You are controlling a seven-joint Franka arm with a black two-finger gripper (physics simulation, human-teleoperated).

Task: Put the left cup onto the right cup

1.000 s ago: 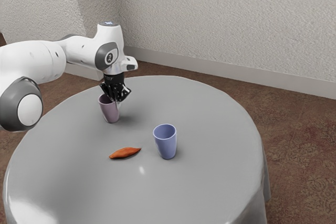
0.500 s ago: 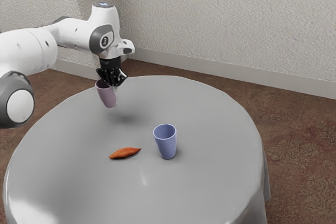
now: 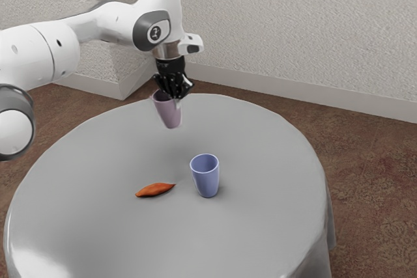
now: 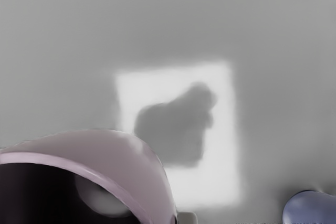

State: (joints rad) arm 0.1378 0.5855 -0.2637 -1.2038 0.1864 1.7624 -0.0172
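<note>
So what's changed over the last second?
The gripper, shut on the mauve cup, has lifted it off the table and carried it toward the exterior view's right, nearer the blue cup. The blue cup and the orange object stayed put.

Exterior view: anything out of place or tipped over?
Nothing spilled or toppled. The blue cup stands upright; the pink cup hangs slightly tilted in the pincer. An orange object lies beside the blue cup, not touching it.
</note>
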